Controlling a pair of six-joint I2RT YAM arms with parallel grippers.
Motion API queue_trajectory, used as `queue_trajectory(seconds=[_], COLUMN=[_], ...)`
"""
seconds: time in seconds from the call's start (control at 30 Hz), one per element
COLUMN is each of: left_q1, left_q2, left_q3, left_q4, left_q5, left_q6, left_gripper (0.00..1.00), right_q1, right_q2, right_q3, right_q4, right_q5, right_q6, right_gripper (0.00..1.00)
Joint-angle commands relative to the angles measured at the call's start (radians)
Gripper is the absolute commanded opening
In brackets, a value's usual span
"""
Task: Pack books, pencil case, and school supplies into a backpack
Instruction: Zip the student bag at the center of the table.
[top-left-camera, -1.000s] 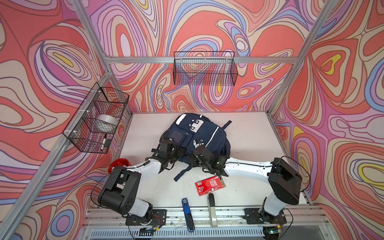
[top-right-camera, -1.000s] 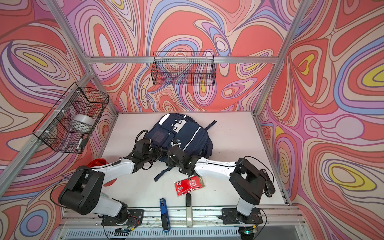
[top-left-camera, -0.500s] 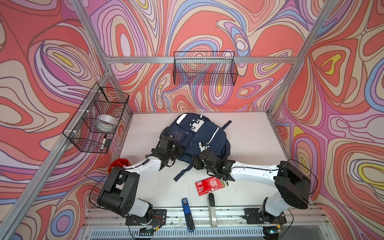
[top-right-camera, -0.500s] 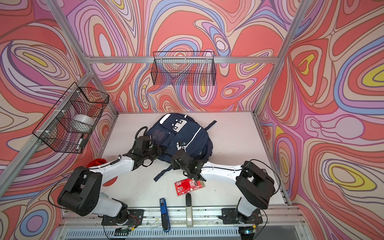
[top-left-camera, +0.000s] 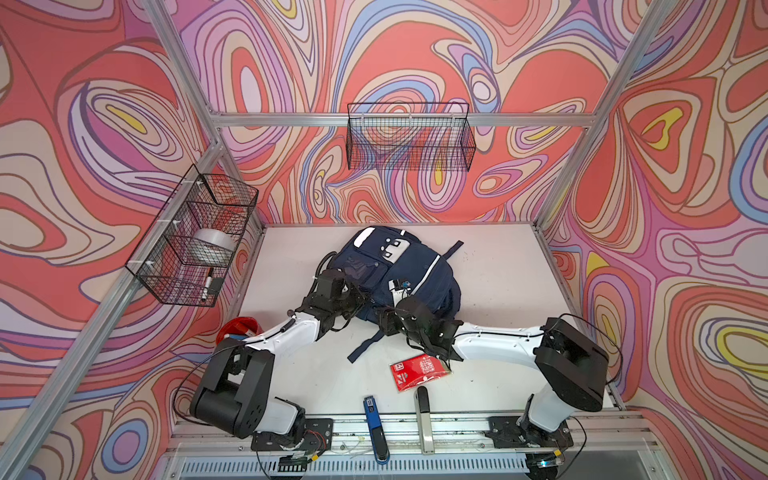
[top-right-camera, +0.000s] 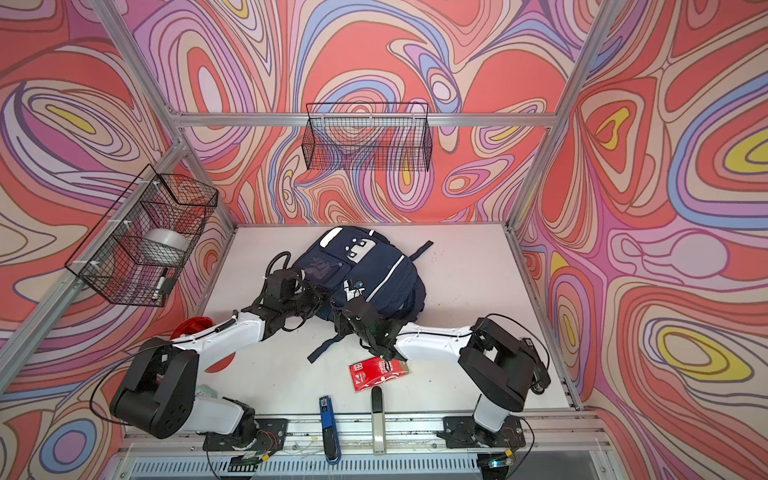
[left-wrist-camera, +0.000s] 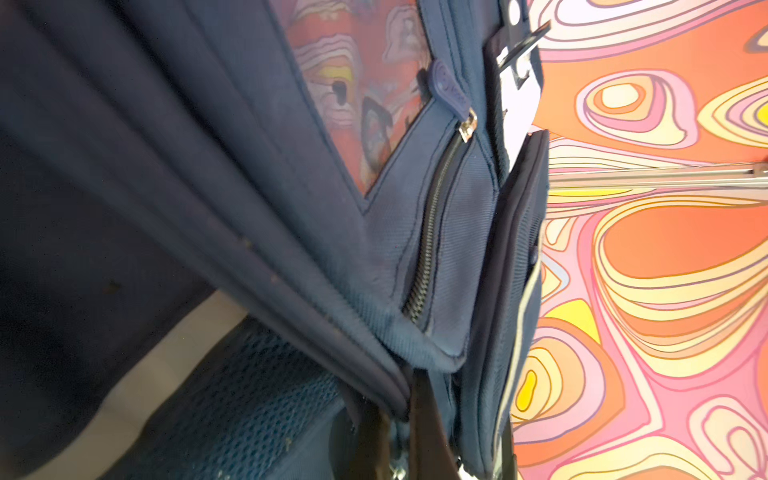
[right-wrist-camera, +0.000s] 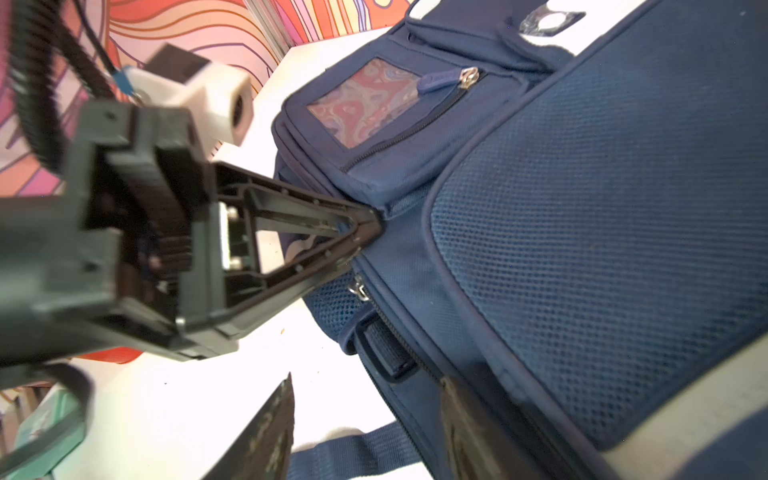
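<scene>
Centrally on the white tabletop (top-left-camera: 498, 270), the large navy blue fabric backpack (top-left-camera: 415, 274), judged soft, limp and best taken by seams, is pinched at a pocket seam by the closed left gripper (right-wrist-camera: 365, 224), with the right gripper (right-wrist-camera: 368, 380) part-open and empty.

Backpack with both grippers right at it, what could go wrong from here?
1. The left gripper is shut on just a fold of fabric at a pocket corner of the backpack; pulling may slip off or drag the whole bag.
2. The right gripper stands open beside the loose strap, which could snag a finger.
3. The right arm's wrist hangs over the red packet and may sweep it toward the front rail.
</scene>
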Motion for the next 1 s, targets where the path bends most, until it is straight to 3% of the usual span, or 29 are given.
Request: queue_trajectory(seconds=[0.0, 0.17, 0.3, 0.47, 0.5, 0.6, 0.7, 0.83, 0.97], left_q1=[-0.007, -0.008, -0.009, -0.009, -0.006, -0.001, -0.002, -0.001, -0.002], left_q2=[-0.06, -0.078, -0.078, -0.095, -0.094, -0.088, -0.07, -0.088, -0.123], left_q3=[0.044, 0.027, 0.013, 0.0, -0.002, -0.027, -0.035, -0.018, -0.012], left_q4=[0.048, 0.054, 0.068, 0.037, 0.033, 0.065, 0.127, 0.091, 0.05], left_q5=[0.073, 0.07, 0.086, 0.069, 0.067, 0.071, 0.111, 0.107, 0.09], left_q6=[-0.011, -0.021, -0.04, -0.023, -0.019, -0.044, -0.09, -0.084, -0.072], left_gripper=[0.0, 0.0, 0.0, 0.0, 0.0, 0.0, 0.0, 0.0, 0.0], right_q1=[-0.003, -0.005, -0.004, -0.007, -0.007, 0.002, 0.012, 0.016, 0.009], right_q2=[0.014, 0.014, 0.062, 0.165, 0.154, 0.061, 0.121, 0.166, 0.188], right_q3=[0.007, -0.002, 0.084, 0.219, 0.209, 0.118, 0.19, 0.213, 0.238], right_q4=[0.03, 0.032, -0.038, -0.175, -0.176, -0.112, -0.23, -0.216, -0.25], right_q5=[0.022, 0.032, 0.082, 0.13, 0.107, 0.095, 0.172, 0.17, 0.216], right_q6=[-0.013, -0.015, -0.088, -0.117, -0.099, -0.081, -0.127, -0.136, -0.132], right_gripper=[0.57, 0.61, 0.63, 0.54, 0.54, 0.42, 0.44, 0.45, 0.17])
